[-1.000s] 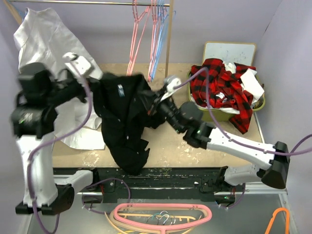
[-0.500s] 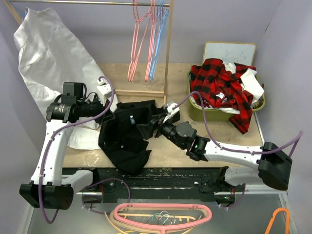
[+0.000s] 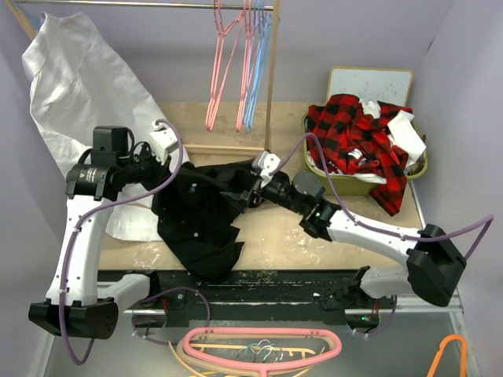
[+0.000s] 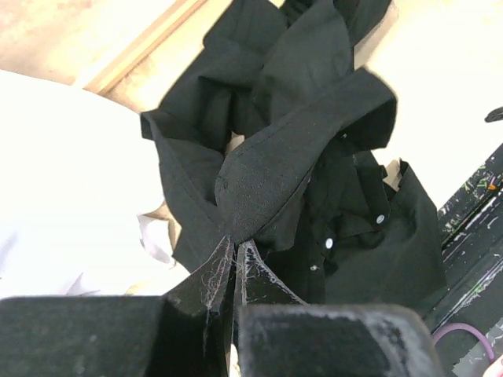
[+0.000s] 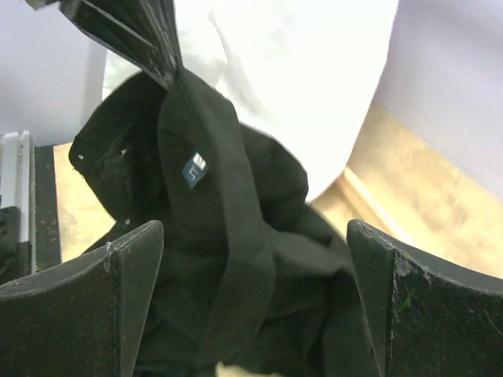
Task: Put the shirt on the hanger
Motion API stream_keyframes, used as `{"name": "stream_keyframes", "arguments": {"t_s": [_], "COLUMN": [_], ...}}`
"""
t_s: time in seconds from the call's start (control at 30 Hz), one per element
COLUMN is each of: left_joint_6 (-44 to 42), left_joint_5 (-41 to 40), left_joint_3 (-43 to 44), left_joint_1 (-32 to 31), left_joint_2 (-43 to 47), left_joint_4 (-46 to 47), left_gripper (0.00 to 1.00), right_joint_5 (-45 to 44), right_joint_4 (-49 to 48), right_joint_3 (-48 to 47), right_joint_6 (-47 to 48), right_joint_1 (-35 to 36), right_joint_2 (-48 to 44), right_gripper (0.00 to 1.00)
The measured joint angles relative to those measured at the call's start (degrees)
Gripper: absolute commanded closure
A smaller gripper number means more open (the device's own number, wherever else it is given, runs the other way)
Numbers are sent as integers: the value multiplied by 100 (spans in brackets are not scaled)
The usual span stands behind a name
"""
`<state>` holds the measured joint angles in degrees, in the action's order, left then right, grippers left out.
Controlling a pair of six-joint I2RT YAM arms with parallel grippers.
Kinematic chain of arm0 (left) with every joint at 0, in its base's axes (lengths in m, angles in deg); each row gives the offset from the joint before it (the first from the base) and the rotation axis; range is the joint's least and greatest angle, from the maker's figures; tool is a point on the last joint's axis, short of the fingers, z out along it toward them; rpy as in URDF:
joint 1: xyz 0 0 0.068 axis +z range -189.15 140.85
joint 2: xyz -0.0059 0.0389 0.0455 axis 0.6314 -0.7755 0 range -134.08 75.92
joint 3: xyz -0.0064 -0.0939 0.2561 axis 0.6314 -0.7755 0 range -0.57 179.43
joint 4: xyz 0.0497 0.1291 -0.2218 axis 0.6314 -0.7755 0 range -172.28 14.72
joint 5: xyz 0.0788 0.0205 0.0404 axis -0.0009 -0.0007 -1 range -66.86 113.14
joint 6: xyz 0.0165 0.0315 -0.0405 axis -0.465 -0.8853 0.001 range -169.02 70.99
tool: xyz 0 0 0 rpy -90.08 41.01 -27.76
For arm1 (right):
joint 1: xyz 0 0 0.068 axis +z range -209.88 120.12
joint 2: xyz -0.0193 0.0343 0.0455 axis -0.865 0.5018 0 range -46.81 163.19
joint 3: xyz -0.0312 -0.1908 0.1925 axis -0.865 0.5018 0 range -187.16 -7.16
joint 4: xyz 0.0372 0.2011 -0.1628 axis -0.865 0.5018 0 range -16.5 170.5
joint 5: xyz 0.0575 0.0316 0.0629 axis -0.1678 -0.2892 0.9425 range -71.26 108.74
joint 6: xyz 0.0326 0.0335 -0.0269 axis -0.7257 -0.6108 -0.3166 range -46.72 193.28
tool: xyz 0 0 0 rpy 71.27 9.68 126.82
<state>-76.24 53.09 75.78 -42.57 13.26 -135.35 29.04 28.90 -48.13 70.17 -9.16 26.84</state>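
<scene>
The black shirt (image 3: 203,216) lies crumpled on the table, its lower part hanging over the near edge. My left gripper (image 3: 174,179) is shut on a fold of its collar (image 4: 267,169), lifting that part slightly. In the right wrist view the collar rises to the left gripper's fingers (image 5: 149,39), with a blue size label (image 5: 195,169) below them. My right gripper (image 3: 247,196) stands open at the shirt's right side, its jaws wide on either side of the fabric (image 5: 236,259) and gripping nothing. The light blue hanger (image 3: 259,71) hangs from the rail at the back.
Pink hangers (image 3: 220,71) hang beside the blue one, next to the rack's wooden post (image 3: 272,78). A big white cloth (image 3: 86,86) drapes at the back left. A green basket (image 3: 330,182) at the right holds a red plaid shirt (image 3: 357,145). More hangers (image 3: 259,349) lie below the table's front.
My right gripper has opened and let go of the shirt. The left arm has come down with the collar, and the shirt has sunk from a raised bunch onto the table.
</scene>
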Motion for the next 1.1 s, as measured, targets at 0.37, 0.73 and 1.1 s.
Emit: {"name": "stream_keyframes", "arguments": {"t_s": [0.37,0.73,1.1], "left_joint_6": [-101,-76,-442], "left_joint_5": [15,533,1598], "left_joint_3": [551,660,592], "left_joint_1": [-15,-15,-37], "left_joint_2": [129,92,-345], "left_joint_4": [-372,-592,-1215], "left_gripper": [97,85,0], "right_joint_5": [2144,2776,728], "right_joint_4": [1071,1554,-780], "right_joint_3": [-2479,-2809,240], "right_joint_6": [1379,1001,614], "right_joint_1": [-203,-203,-407], "right_joint_2": [1534,2446,1462], "right_gripper": [3,100,100]}}
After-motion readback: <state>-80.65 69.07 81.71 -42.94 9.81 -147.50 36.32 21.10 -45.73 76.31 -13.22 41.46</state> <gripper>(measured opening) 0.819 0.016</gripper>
